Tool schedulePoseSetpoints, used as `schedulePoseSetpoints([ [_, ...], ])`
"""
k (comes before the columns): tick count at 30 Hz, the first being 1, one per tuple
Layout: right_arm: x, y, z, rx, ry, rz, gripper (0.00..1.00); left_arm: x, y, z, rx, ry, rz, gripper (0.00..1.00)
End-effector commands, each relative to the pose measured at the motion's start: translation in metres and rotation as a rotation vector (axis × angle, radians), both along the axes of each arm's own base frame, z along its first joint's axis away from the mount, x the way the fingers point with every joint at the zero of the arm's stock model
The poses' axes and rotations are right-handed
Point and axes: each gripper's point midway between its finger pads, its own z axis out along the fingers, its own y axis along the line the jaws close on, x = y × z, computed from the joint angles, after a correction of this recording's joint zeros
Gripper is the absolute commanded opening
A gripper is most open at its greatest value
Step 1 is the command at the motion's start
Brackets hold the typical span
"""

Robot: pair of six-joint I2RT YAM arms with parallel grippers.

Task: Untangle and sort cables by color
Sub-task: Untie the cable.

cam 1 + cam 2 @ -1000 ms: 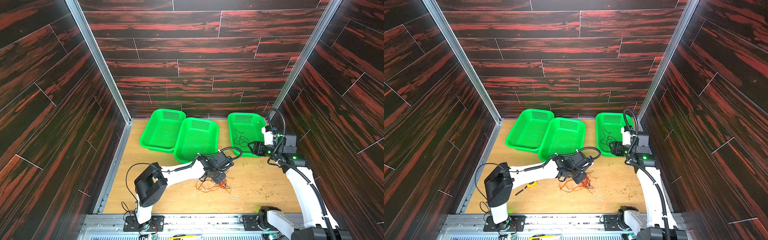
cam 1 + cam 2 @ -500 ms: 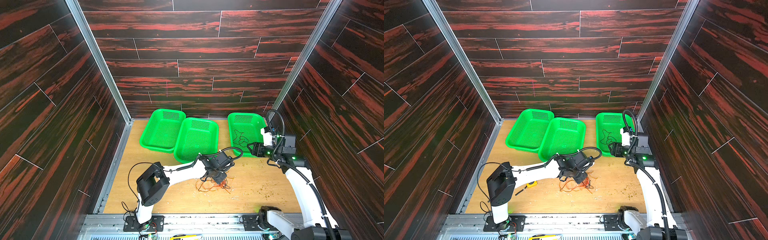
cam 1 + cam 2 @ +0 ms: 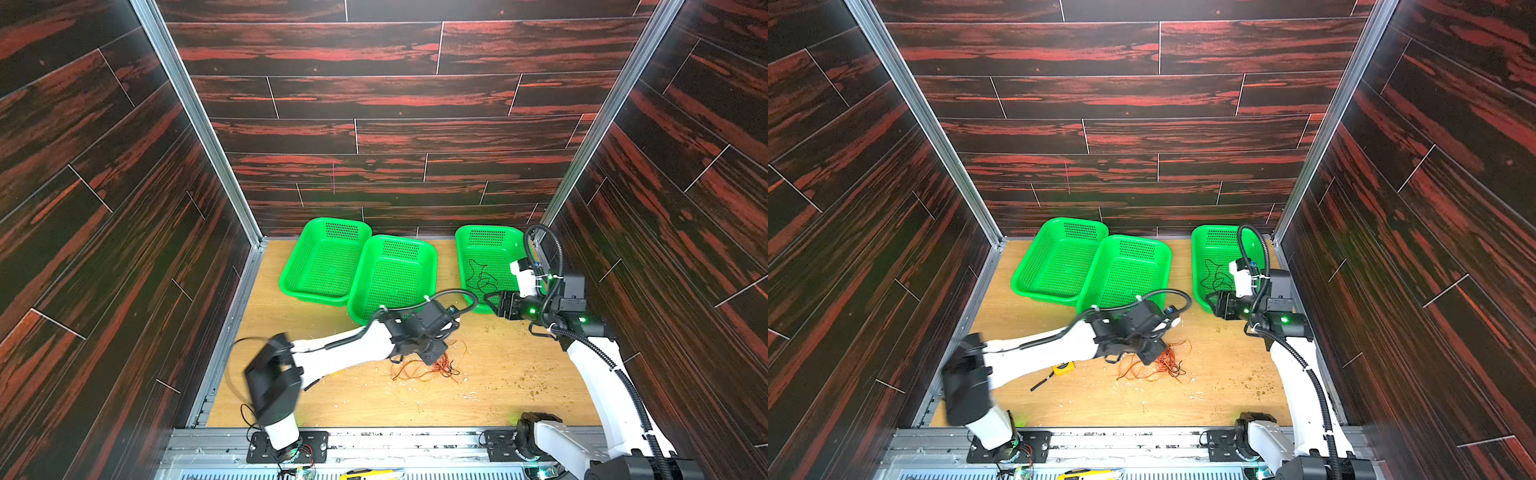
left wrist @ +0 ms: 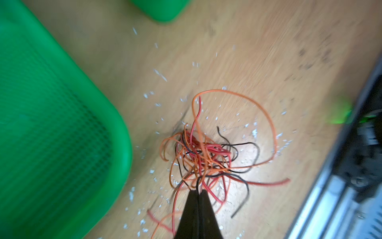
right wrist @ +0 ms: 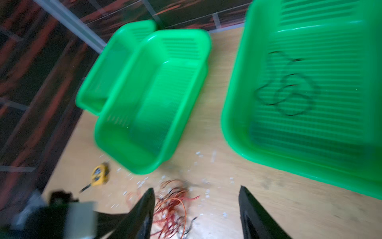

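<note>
The left gripper (image 4: 198,191) has just closed on a black cable (image 4: 215,90) in the tangle (image 4: 202,157), so extraction can start. The right gripper (image 5: 196,188) hangs wide and empty.

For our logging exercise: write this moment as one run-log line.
phase: untangling | left gripper: shut on black cable in tangle | right gripper: open, holding nothing | right basket: one black cable

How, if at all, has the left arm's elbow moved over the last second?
Yes: the elbow swung toward the left wall, now left of its base.
</note>
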Motion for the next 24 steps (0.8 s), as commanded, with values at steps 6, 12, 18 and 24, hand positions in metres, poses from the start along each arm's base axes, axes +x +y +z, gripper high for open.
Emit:
schedulePoseSetpoints([
  [6,-0.039,0.064,0.033,0.214,-0.147,0.345,0.65,-0.002,0.010,0.078,-0.198,-0.169,-0.011,0.00],
  [12,-0.067,0.091,0.048,0.284,-0.262,0.508,0.68,0.002,0.022,0.107,-0.243,-0.266,-0.002,0.00],
  [18,-0.078,0.120,0.024,0.293,-0.166,0.602,0.68,0.002,0.023,0.127,-0.283,-0.310,-0.004,0.00],
  [24,-0.079,0.136,-0.005,0.330,-0.103,0.627,0.63,0.009,0.032,0.152,-0.315,-0.390,0.031,0.00],
])
